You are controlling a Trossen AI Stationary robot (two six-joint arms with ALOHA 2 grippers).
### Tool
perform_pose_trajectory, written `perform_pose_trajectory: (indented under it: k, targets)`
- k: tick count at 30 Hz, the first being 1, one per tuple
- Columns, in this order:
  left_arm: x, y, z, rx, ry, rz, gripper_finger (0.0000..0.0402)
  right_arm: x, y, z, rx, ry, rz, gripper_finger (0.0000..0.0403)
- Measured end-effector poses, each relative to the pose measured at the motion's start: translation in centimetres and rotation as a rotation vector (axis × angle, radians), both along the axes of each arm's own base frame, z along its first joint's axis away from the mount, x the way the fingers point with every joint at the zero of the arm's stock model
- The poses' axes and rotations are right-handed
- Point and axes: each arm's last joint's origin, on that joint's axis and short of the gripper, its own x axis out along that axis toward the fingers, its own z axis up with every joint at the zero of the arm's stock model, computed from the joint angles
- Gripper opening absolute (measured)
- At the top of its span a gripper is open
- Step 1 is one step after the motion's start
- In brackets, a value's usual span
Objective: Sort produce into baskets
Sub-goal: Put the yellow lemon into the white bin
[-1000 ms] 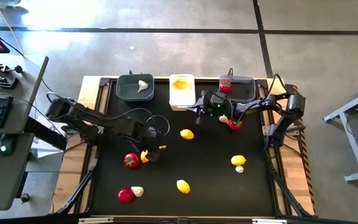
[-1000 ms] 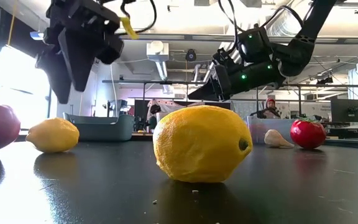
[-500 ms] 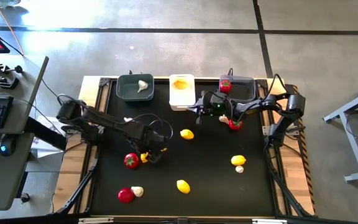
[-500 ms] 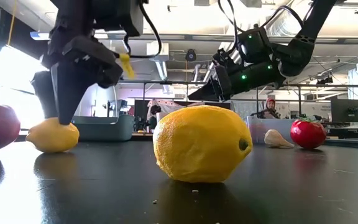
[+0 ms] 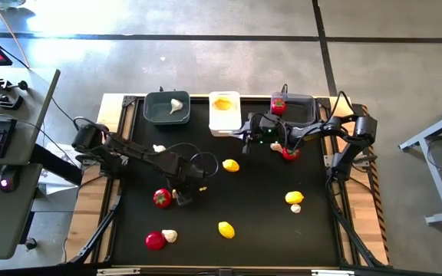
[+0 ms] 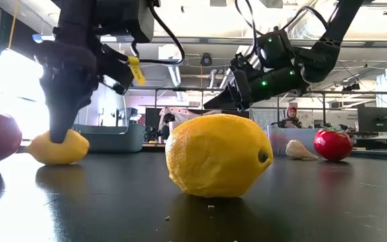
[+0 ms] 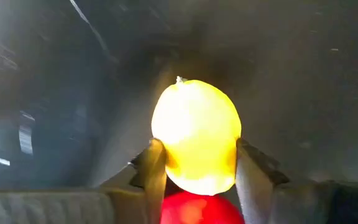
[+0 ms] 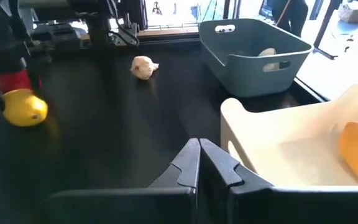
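1. My left jaws [image 7: 194, 168] close around a yellow lemon [image 7: 196, 137] on the black worktop [image 5: 259, 222], beside a red tomato [image 5: 161, 198].
2. My right jaws [image 8: 199, 163], shut and empty, wait near the white basket [image 5: 225, 123].
3. Next, I judge: lift the lemon and carry it to that white basket, which already holds a yellow piece.
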Motion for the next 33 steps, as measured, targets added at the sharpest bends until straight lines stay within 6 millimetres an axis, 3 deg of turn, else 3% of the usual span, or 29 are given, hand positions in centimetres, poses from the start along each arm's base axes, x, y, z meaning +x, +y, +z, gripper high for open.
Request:
perform_pose_trajectory:
  k: [10, 21, 29, 33]
  targets:
    - [0.3, 4.0, 0.7, 0.192, -0.062, -0.109, 0.0111, 0.0, -0.1, 0.2, -0.031, -0.015, -0.02, 0.0]
    - [0.6, 13.8, 4.1, 0.298, -0.34, -0.031, 0.011, -0.8, -1.7, 1.3, -0.047, -0.038, -0.12, 0.0]
    - [2.1, 19.0, 7.8, 0.435, -0.54, -0.005, 0.011, -2.2, -3.4, 3.2, -0.061, -0.072, -0.189, 0.0]
    - [2.9, 22.0, 8.3, 0.446, -0.589, -0.018, 0.011, -2.5, -3.9, 3.4, -0.065, -0.078, -0.205, 0.0]
